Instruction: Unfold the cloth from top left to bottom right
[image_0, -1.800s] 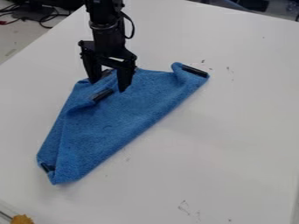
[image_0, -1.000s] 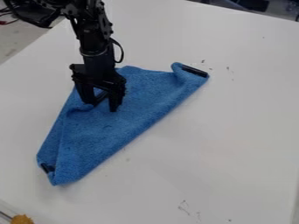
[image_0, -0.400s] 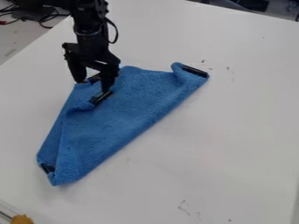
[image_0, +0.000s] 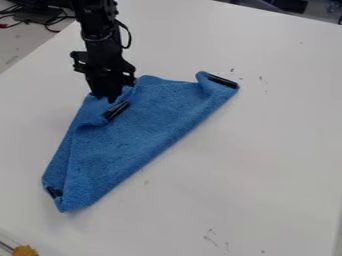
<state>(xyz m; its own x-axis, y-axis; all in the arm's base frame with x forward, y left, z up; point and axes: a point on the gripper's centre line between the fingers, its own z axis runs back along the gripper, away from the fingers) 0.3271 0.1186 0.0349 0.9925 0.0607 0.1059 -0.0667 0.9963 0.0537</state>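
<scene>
The blue cloth lies folded into a rough triangle, its long straight edge running from upper right to lower left. At its upper left corner is the black gripper, pointing down with its fingers close together on the cloth. The spot between the fingertips is hidden. Just below and right of them, a black clip lies on a turned-over cloth corner. Another black clip sits on the upper right corner, and a dark clip shows at the lower left corner.
The white table extends around the cloth, with small dark marks on its surface. An orange-brown object stands at the bottom left. Dark cables lie beyond the table's upper left edge.
The gripper first went down over the middle clip, then back up and left to the upper left corner, where its spread fingers have now come together. The cloth looks nearly unchanged.
</scene>
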